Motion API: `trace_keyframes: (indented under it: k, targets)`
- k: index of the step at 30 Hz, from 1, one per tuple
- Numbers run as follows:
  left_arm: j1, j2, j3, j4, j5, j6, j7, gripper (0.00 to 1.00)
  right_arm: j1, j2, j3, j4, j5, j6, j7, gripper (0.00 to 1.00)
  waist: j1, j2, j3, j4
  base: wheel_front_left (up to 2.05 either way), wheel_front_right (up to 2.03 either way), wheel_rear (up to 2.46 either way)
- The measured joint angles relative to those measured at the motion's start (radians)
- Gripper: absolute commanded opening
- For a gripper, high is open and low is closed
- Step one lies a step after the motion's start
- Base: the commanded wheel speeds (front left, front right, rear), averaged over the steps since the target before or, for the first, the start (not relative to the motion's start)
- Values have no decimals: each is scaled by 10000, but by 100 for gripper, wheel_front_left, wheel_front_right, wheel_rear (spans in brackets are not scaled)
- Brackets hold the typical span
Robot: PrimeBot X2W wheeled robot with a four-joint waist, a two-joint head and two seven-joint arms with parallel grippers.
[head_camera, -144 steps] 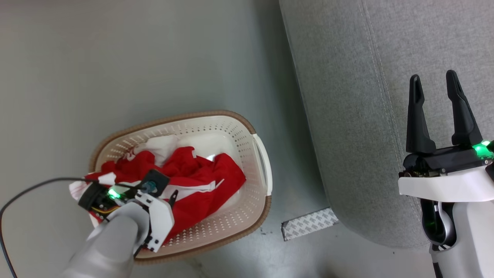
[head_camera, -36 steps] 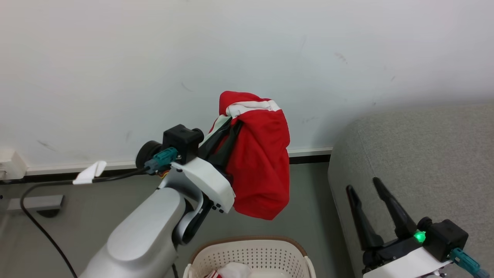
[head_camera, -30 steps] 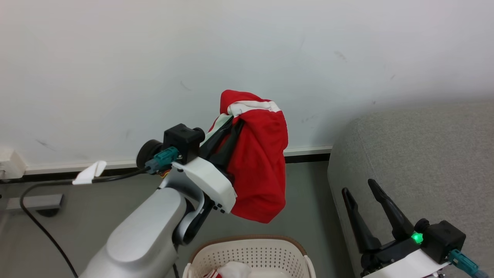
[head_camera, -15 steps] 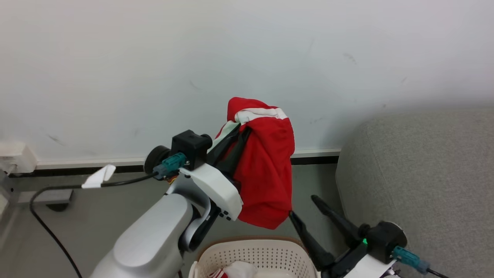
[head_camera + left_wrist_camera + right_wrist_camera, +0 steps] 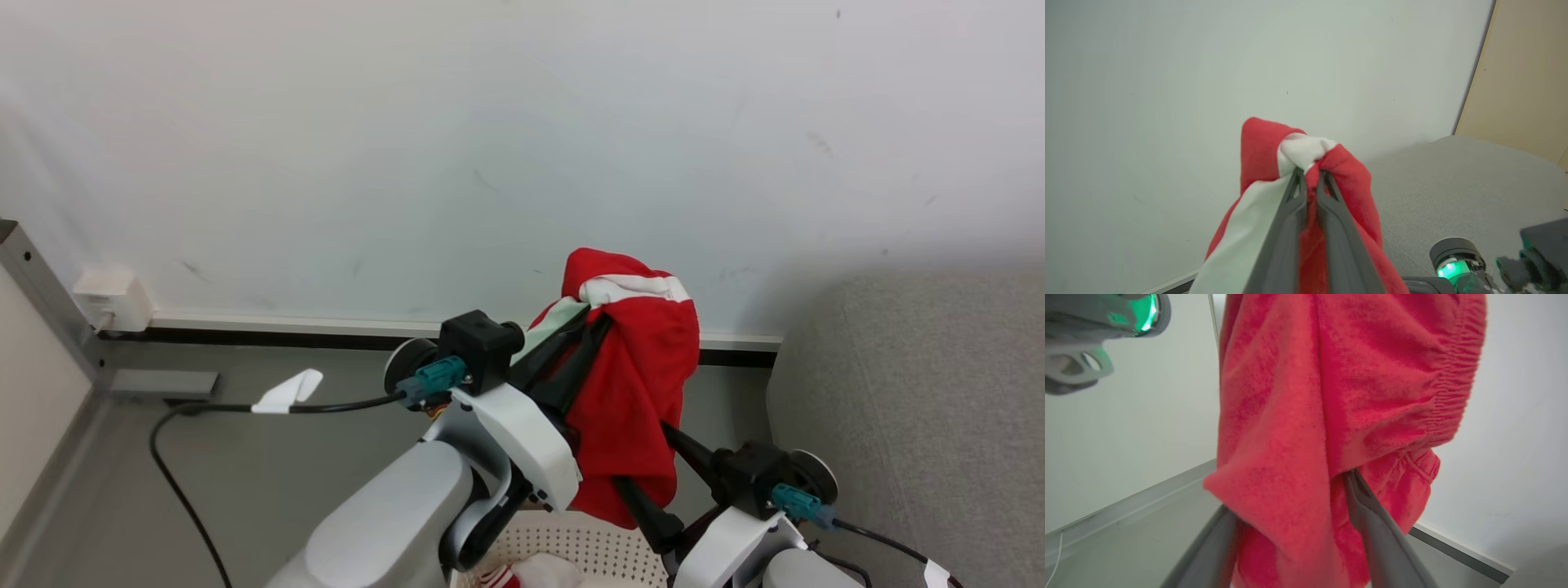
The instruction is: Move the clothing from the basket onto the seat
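A red garment with white trim [image 5: 641,384] hangs in the air in front of the wall, and my left gripper [image 5: 598,318] is shut on its top fold. The left wrist view shows that gripper [image 5: 1310,174] pinching the red and white cloth [image 5: 1259,147]. My right gripper [image 5: 639,454] is open at the garment's lower end, one finger on each side of the hanging cloth. The right wrist view has the red fabric [image 5: 1331,396] draped between its spread fingers [image 5: 1376,531]. Below lies the basket [image 5: 600,543] with a white garment [image 5: 547,572] inside. The grey seat [image 5: 914,392] stands to the right.
A white wall with a dark skirting line [image 5: 286,335] runs behind. A black cable [image 5: 188,457] trails over the grey floor at the left, near a white wall box [image 5: 110,298]. A beige panel [image 5: 33,384] edges the far left.
The head camera has shifted. My right gripper has swung left and up from beside the seat to the garment's lower end, now straddling it. The left gripper still holds the garment raised.
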Motion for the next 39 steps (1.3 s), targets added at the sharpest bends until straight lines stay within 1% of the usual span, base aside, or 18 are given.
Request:
trace_keyframes:
  k: [4,7,8,9,10,11,12,19,24,27,31,35,36,37,38,39]
  targets:
    - [18,-198,-178,35,-10,-90,2,0,-251,198,-46,529,123,0,0,100,0,0,-64,319,0,0,0]
    - [35,-236,-219,75,-84,-100,4,0,-303,293,-161,717,234,0,0,100,-1,0,-118,533,0,0,0]
    - [40,-228,-217,94,-86,-100,4,0,-304,318,-190,752,263,0,0,81,0,0,-135,589,0,0,0]
    - [48,-213,-215,111,-90,-98,6,0,-305,347,-226,788,267,0,0,49,0,0,-155,632,0,0,0]
    - [53,-198,-217,127,-98,-98,6,0,-305,370,-259,815,268,0,0,40,0,0,-175,662,0,0,0]
    - [55,-186,-217,134,-111,-98,6,0,-304,395,-288,830,282,0,0,15,-1,0,-191,683,0,0,0]
    - [57,-174,-211,146,-113,-88,6,0,-304,422,-326,817,303,0,0,0,-1,0,-205,695,0,0,0]
    - [141,-105,-146,286,-215,2,-19,0,-189,372,-817,408,458,0,0,0,-1,0,-225,655,0,0,0]
    - [260,19,-102,359,-313,29,-100,0,141,-36,-1685,-320,405,0,0,0,0,0,-151,539,0,0,0]
    - [295,84,-56,374,-339,102,-173,0,392,-194,-2165,-788,261,0,0,0,-1,0,-96,377,0,0,0]
    - [363,140,-104,297,-328,155,-199,0,649,-224,-2778,-1394,56,0,0,0,-1,0,-9,80,0,0,0]
    - [456,157,-150,127,-305,228,-263,0,748,-228,-3116,-1799,-88,0,0,0,-1,0,78,-275,0,0,0]
    - [467,169,-174,84,-295,228,-274,6,758,-234,-3164,-1891,-96,0,0,0,0,0,98,-378,0,0,0]
    - [485,182,-192,48,-272,238,-313,28,771,-242,-3208,-1954,-96,0,0,0,-1,0,120,-485,0,0,0]
    - [496,203,-232,27,-224,268,-336,52,781,-244,-3252,-1985,-81,0,0,0,-1,0,143,-598,0,0,0]
    - [505,236,-274,21,-134,297,-357,89,798,-244,-3287,-2040,-13,0,2,0,0,0,166,-718,0,0,0]
